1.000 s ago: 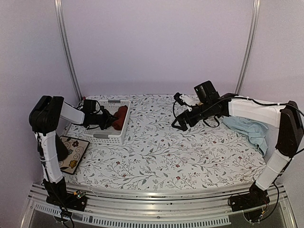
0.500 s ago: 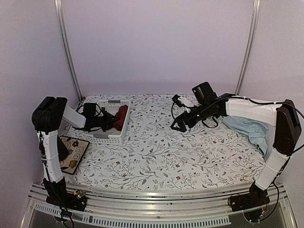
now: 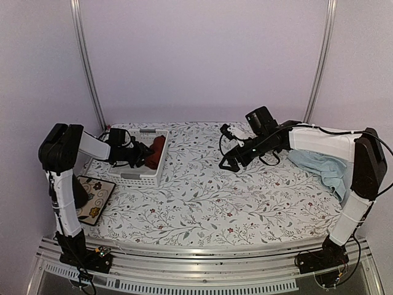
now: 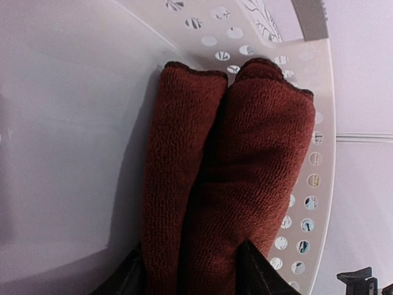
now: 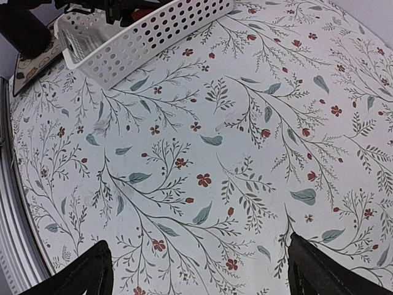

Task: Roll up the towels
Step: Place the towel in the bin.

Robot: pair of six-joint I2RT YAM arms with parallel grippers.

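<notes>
Inside the basket [image 4: 323,86], left fingers [image 4: 126,279]: parted on both sides of the red towel [image 4: 233,184]; pressing or loose, I cannot tell.
red towel: rolled, lying against the basket's holed wall.
right fingers [image 5: 86,273]: spread wide, grasping nothing, above the flowered bench [image 5: 202,153].
blue towel [image 3: 325,169]: crumpled on the bench, far right side.

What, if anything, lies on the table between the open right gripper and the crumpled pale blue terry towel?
Nothing visible. Only bare floral tablecloth separates the right gripper from the pale blue terry towel, though the gripper points away from it.
</notes>
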